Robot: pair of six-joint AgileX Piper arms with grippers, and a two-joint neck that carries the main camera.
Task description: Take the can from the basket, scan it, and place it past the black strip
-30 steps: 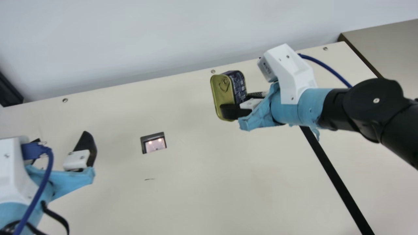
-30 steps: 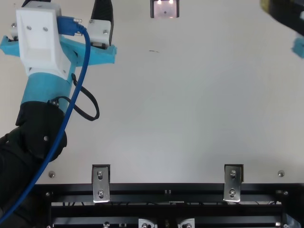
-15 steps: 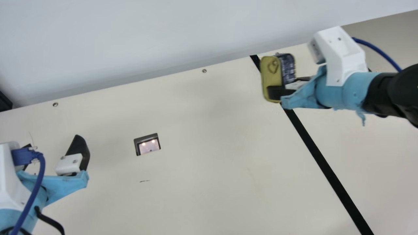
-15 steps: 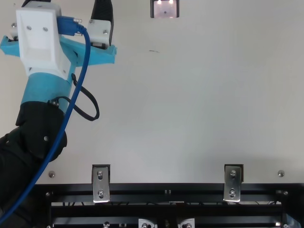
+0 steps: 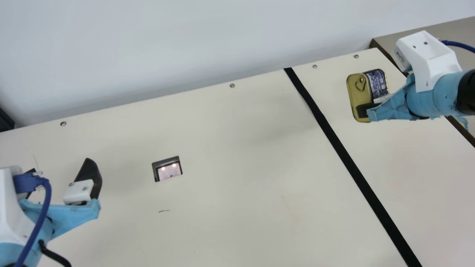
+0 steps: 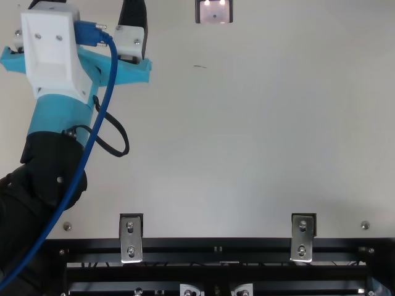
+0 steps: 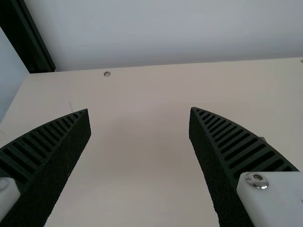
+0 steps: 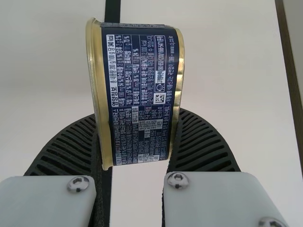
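The can [image 5: 358,97], gold with a dark blue printed side, is held by my right gripper [image 5: 375,105] at the far right in the main view, to the right of the black strip [image 5: 345,155]. In the right wrist view the ribbed fingers of my right gripper [image 8: 136,118] press on both gold rims of the can [image 8: 139,94], and the black strip [image 8: 112,10] runs behind it. My left gripper [image 5: 61,171] stands open at the left of the main view; in the left wrist view my left gripper [image 7: 139,111] has only bare table between its fingers.
The scanner window [image 5: 169,169], lit from inside, is set into the cream table [image 5: 237,193] between the arms. A pale wall [image 5: 185,44] stands along the far edge. Beyond the table's right edge lies a beige surface [image 5: 460,29]. Metal brackets [image 6: 131,239] line the near edge.
My right gripper has carried the can rightward, from left of the black strip across to its right side. The left arm stays as it was. The main camera has shifted slightly.
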